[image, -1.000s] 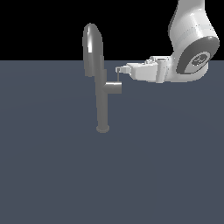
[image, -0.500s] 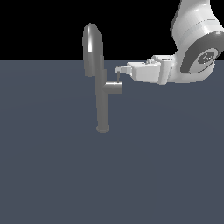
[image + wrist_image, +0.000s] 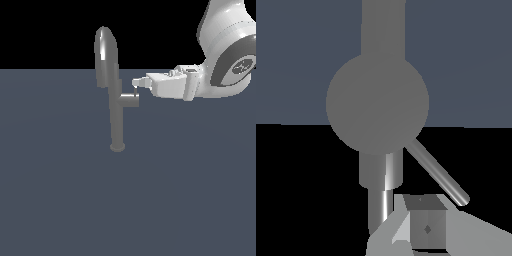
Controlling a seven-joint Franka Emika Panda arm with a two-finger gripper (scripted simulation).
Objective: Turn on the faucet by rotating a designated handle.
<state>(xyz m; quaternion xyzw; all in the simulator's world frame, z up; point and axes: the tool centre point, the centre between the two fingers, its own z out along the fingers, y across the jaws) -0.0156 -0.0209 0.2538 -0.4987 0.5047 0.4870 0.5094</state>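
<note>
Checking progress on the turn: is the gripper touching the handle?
Cannot tell. In the exterior view the gripper overlaps the handle; neither view shows contact or gap plainly.

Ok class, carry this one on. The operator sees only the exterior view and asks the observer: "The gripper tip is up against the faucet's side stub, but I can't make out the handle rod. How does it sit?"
Observer: In the wrist view the handle is a thin, straight rod. It leaves the edge of the stub's round end face at a slant.
Operator: Is a finger on it?
Observer: One finger shows close beside the rod's free end. I cannot tell whether they touch.
Operator: And the other finger?
Observer: It shows in the wrist view too, but I cannot say whether the grip is open or shut.
</note>
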